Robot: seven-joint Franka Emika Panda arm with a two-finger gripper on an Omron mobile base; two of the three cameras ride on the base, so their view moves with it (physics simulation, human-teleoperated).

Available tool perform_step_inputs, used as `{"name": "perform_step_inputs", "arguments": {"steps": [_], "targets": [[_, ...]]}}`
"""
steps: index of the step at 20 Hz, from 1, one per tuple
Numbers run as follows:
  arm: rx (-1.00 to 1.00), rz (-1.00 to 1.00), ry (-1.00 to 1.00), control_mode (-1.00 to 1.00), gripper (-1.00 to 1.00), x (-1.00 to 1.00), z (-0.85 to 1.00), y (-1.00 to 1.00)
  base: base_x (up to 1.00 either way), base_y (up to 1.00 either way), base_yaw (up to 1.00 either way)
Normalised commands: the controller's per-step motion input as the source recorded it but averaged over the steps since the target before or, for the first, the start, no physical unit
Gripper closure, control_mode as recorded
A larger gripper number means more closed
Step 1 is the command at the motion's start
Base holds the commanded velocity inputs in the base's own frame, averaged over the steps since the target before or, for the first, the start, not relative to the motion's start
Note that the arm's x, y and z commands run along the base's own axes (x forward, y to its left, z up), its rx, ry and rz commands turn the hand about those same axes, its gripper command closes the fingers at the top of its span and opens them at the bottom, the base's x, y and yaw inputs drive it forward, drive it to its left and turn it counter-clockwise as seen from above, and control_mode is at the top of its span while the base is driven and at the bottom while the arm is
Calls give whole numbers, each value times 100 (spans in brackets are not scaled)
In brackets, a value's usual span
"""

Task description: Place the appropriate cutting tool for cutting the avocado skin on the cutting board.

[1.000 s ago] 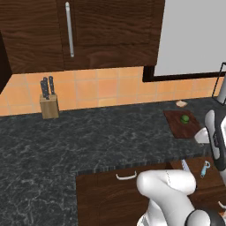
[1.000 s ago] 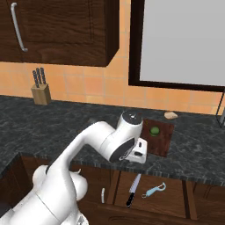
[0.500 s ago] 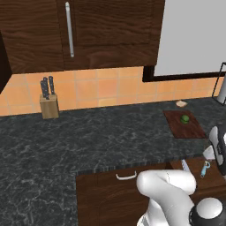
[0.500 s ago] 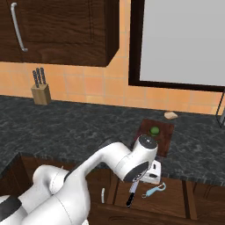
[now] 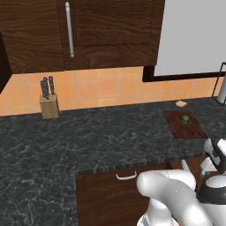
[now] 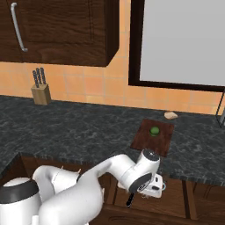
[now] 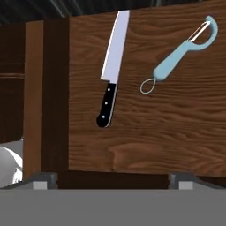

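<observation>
Progress: Early stage, by my judgement. Nothing has been picked up, and no tool lies on the cutting board (image 6: 154,138) yet. Choosing, grasping, lifting and placing all remain.

Cutting board: A flat, dark reddish-brown rectangle on the black stone counter (image 5: 88,141), toward the right, near the tiled wall.

Avocado: The avocado (image 6: 154,130) is a small round green fruit sitting on the far half of the board.

Open drawer: The open drawer (image 7: 145,132) below the counter edge has a wooden floor holding two tools, apart from each other.

Knife: The knife (image 7: 112,70) has a long pale blade and a black riveted handle.

Peeler: The peeler (image 7: 178,55) is light blue, lying right of the knife.

Gripper: The gripper (image 6: 154,188) hangs over the drawer, touching neither tool. Its jaws are wide open.
</observation>
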Motion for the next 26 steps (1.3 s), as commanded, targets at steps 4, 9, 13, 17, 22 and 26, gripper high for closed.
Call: {"name": "perform_step_inputs", "arguments": {"steps": [4, 9, 13, 17, 22, 26], "targets": [[-2, 15, 3, -100, -100, 0, -70, 0, 0, 0, 0], [-3, 18, 3, -100, -100, 0, -64, 3, 0, 0, 0], [-1, 15, 3, -100, -100, -26, -41, 20, 0, 0, 0], [0, 2, 13, -100, -100, -76, -5, 49, 0, 0, 0], [0, 0, 16, -100, -100, -94, 1, 49, 0, 0, 0], [0, -1, 12, -100, -100, -97, 0, 29, 0, 0, 0]]}}
